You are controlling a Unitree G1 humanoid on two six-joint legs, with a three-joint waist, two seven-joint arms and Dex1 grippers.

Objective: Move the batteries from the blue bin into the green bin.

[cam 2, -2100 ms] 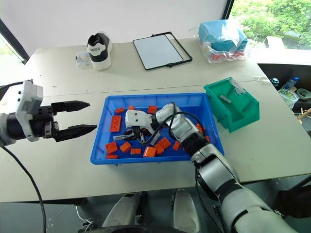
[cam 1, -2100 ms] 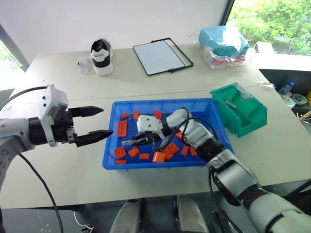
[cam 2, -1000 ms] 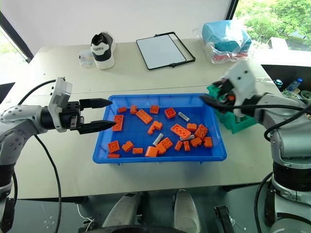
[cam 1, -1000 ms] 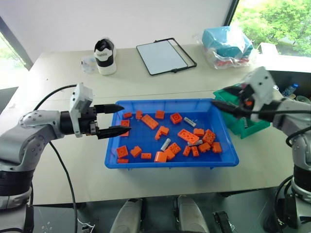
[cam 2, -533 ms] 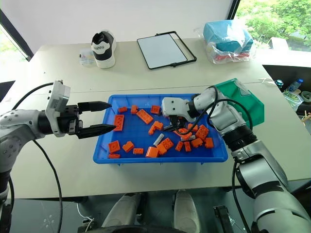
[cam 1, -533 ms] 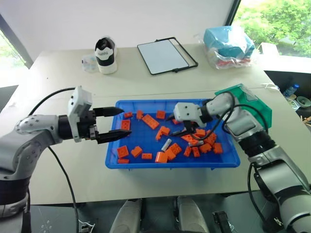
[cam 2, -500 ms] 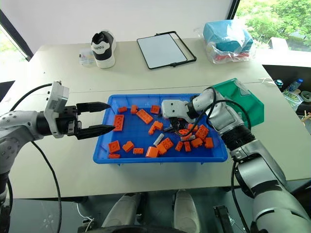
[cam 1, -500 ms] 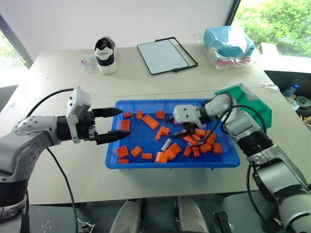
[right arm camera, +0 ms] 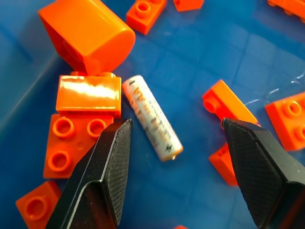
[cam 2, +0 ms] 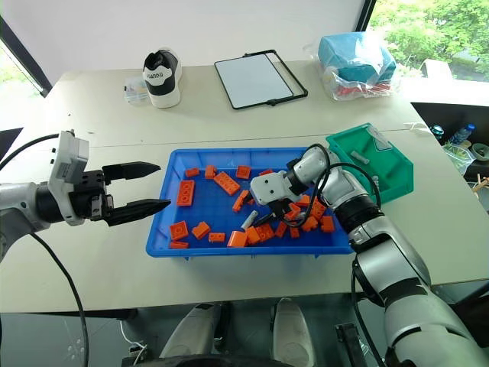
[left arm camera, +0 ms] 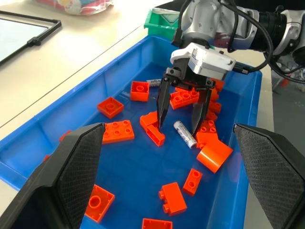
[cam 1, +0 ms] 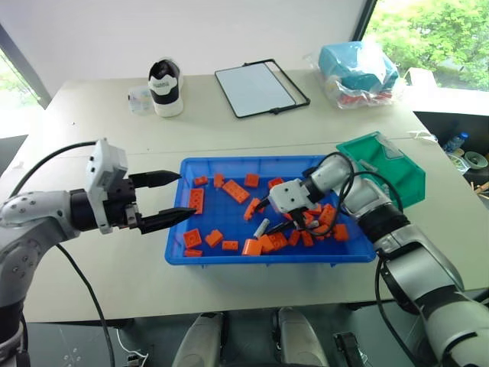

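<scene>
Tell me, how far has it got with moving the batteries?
At least one battery already lies in the green bin. The right pincer hangs open over another battery among orange bricks in the blue bin, not yet gripping it. One more waits behind.

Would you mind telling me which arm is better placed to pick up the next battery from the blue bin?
The right. Its gripper hangs inside the blue bin with jaws open on either side of a battery. The left gripper sits outside the bin's left rim, away from any battery.
</scene>
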